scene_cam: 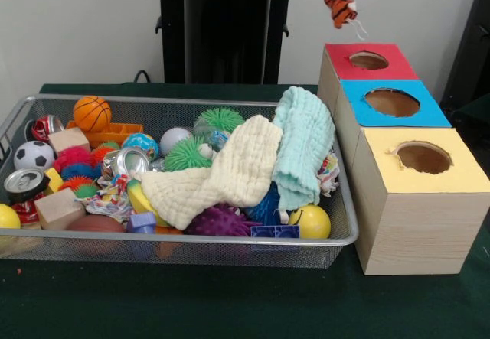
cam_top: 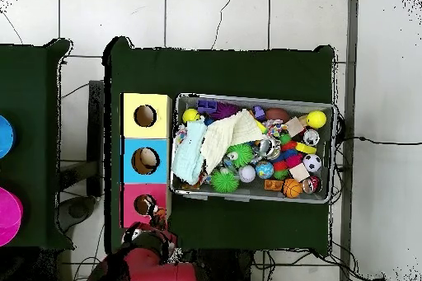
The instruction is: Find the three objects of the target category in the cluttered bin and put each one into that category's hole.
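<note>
So the end effector [scene_cam: 341, 2] is up at the top of the front view, pinched shut on a little striped orange figure [scene_cam: 340, 11], tiger-looking, dangling with its long axis pretty much vertical; that's one of the three objects. The hole [scene_cam: 369, 60], the round one with the red surround, sits below it and a touch toward the camera and right in that view, so I'd guess the coming move is a small shift over the opening, then let go; overhead view shows the figure right by the red hole's edge. Boxes are pale wood, flat tops, roughly cut round holes. The bin [scene_cam: 348, 232] is silver wire mesh on the dark green surface [scene_cam: 230, 301], stuffed with spiky rubber balls, crushed cans and two waffle-textured cloths; can't spot the other figures in there.
</note>
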{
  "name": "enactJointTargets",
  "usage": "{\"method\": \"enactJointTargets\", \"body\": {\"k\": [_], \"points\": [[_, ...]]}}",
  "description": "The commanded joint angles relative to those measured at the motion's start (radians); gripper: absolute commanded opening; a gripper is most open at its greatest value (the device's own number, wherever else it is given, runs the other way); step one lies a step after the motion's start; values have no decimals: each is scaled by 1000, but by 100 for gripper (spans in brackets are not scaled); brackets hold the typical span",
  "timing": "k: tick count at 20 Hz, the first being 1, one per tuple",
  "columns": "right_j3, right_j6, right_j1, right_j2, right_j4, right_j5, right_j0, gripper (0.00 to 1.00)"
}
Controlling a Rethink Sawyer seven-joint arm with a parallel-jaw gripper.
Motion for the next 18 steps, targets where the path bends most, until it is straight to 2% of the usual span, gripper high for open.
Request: {"method": "enactJointTargets", "body": {"k": [1,9,15,18], "points": [[-84,242,87,-46,78,102,40,0],[-122,215,194,-75,107,-2,71,0],[-146,182,260,-32,136,-39,50,0],[-154,194,284,-39,145,-42,72,0]]}}
